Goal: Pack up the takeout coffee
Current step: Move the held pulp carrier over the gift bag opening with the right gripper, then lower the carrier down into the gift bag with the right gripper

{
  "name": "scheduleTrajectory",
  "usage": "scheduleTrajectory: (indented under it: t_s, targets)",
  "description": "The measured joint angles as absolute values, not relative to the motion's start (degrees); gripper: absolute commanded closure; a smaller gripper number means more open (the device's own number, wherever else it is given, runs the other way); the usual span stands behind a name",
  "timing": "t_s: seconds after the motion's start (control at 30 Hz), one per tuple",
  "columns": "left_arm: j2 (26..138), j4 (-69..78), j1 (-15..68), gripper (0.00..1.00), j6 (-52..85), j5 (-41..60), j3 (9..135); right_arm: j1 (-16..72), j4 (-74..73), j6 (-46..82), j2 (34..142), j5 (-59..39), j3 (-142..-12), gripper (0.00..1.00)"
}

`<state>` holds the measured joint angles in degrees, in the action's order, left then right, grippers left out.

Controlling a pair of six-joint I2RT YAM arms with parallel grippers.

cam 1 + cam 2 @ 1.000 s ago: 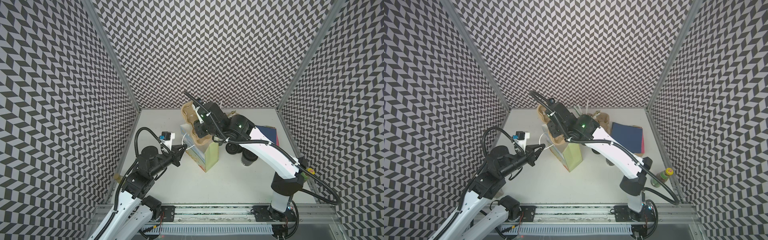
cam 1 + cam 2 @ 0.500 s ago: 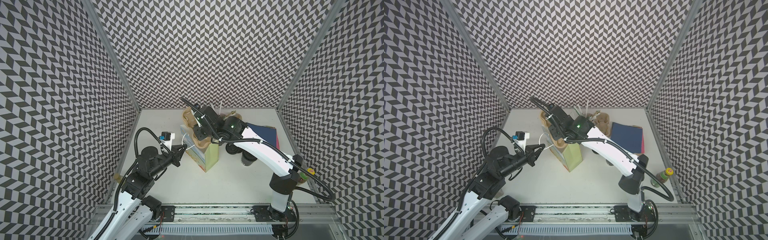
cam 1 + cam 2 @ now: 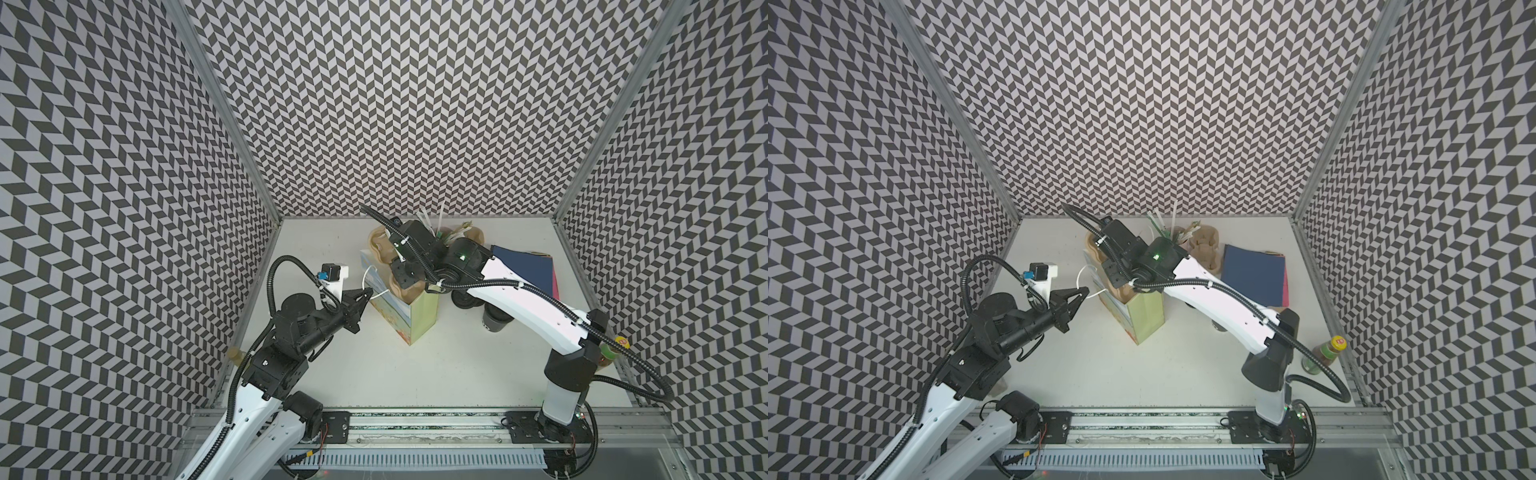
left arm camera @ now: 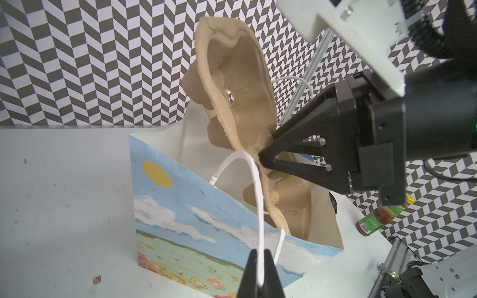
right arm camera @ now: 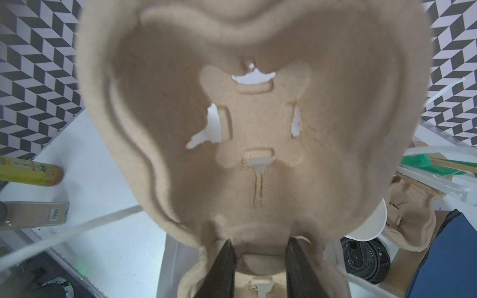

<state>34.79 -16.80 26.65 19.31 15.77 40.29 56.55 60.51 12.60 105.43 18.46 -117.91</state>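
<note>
Left tool (image 4: 260,254) is pinched shut on the white cord handle (image 4: 258,196) of the gift bag (image 4: 180,222), drawing it sideways so the mouth is held open; its position matches that of a second ago. Right tool (image 4: 260,158) is clamped on the edge of the tan pulp carrier (image 4: 240,98), which stands on edge, lower part inside the bag, upper part above the mouth. Change noted: over the last second the right arm has come down, and the carrier has sunk further into the bag in both top views. The takeout coffee (image 3: 494,322) is not in the bag. The black cup stands on the bench (image 3: 374,374) under the right arm, on the far side of the bag from the left tool, near a round black lid (image 5: 365,260) lying flat. Whether the cup itself is capped cannot be told. Judgement: the carrier is going in first and the coffee remains to be packed. On edge, the carrier is unlikely to seat a cup. Risk: the carrier may snag the handle cord, which crosses it in the left wrist view.
</note>
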Motion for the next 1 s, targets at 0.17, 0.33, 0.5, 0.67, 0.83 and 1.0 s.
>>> scheduleTrajectory:
  t_s: [0.17, 0.33, 0.5, 0.67, 0.83, 1.0]
  targets:
    - [34.8, -16.8, 26.7, 1.00, 19.3, 15.5, 40.3, 56.6, 61.5, 13.2, 105.3, 18.2, -116.6, 0.69]
    - [34.8, -16.8, 26.7, 1.00, 19.1, 15.0, 40.3, 56.6, 61.5, 13.5, 104.9, 17.6, -115.4, 0.69]
    - [34.8, -16.8, 26.7, 1.00, 19.1, 14.7, 40.3, 56.6, 61.8, 14.2, 104.2, 17.1, -114.7, 0.69]
    - [34.8, -16.8, 26.7, 1.00, 19.1, 14.6, 40.3, 56.6, 62.5, 14.9, 104.2, 17.1, -114.2, 0.69]
    - [34.8, -16.8, 26.7, 1.00, 19.1, 14.6, 40.3, 56.6, 63.5, 15.7, 104.2, 17.1, -114.2, 0.69]
    - [34.8, -16.8, 26.7, 1.00, 19.1, 14.4, 40.3, 56.6, 64.0, 16.1, 104.2, 17.1, -113.6, 0.69]
